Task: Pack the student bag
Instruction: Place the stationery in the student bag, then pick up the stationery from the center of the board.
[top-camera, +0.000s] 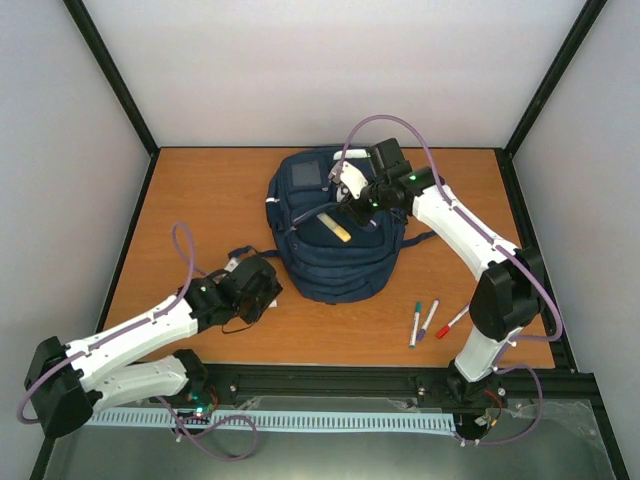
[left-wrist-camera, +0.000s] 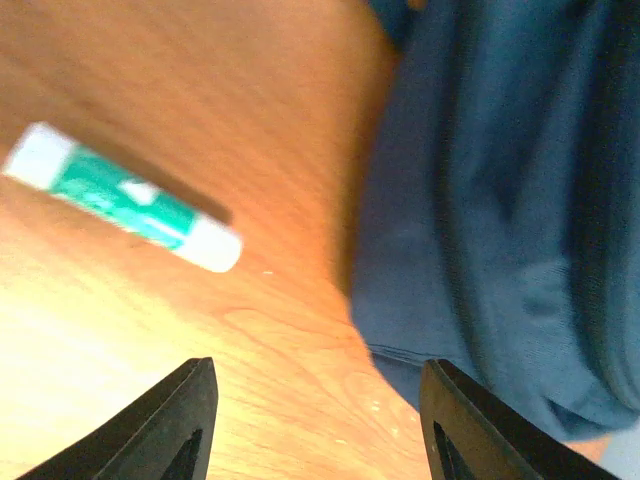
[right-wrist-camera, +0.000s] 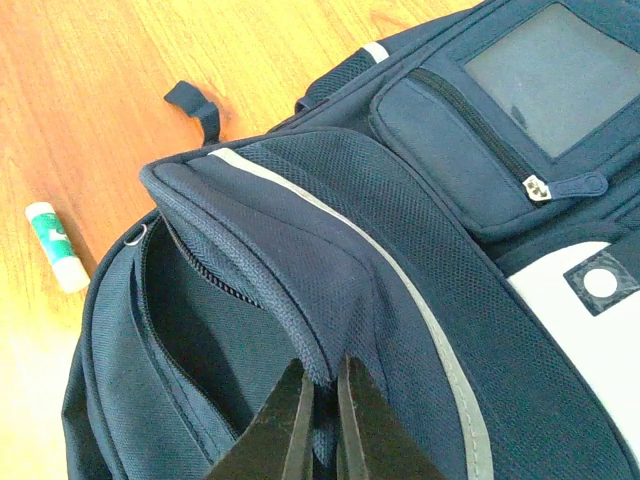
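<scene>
Right wrist: right jaws tight on flap edge of student bag (right-wrist-camera: 400, 260); left jaws apart, empty, just beside bag

Student bag (top-camera: 330, 255) takes mid worktop (top-camera: 200, 190); bare wood to L, R & in front of it. Right tool (right-wrist-camera: 318, 400) pinches the flap up, so main pocket gapes toward glue stick (right-wrist-camera: 57, 247); that arm blocks bag's R rear. Left tool (left-wrist-camera: 315, 420), jaws apart, hangs over the stick. Three markers (top-camera: 428, 320) lie front R.
</scene>
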